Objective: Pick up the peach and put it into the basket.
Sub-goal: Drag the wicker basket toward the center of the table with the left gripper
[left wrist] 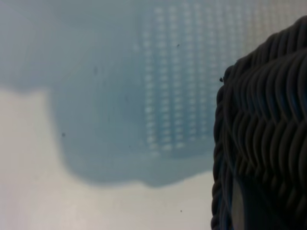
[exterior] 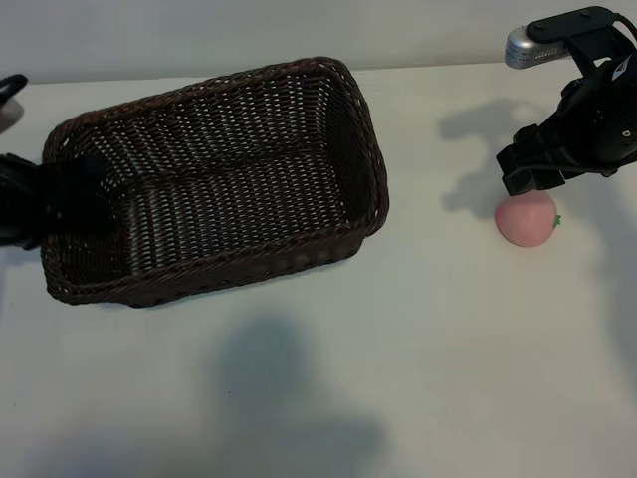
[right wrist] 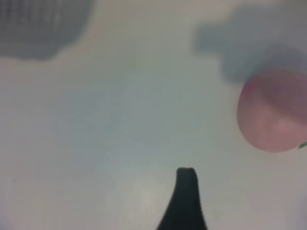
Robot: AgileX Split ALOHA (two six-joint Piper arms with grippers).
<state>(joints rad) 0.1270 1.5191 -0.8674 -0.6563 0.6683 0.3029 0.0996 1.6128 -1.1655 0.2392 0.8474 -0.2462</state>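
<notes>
1. The right gripper [exterior: 532, 179] is hanging just over the peach [exterior: 528, 218], fingers [right wrist: 184, 201] spread wide, holding nothing.
2. The peach is sitting on the tabletop [exterior: 418, 349] at 3 o'clock of the basket [exterior: 214, 179], well apart from it.
3. To grasp well, I judge the gripper should be centring over the fruit, which is lying off to one side of the fingers in the wrist view, then lowering before closing gently.
4. The left gripper [exterior: 45, 204] is pinching the basket's 9 o'clock rim, steadying it.
5. Nothing is lying between peach and basket; only the near wall needs clearing.
</notes>
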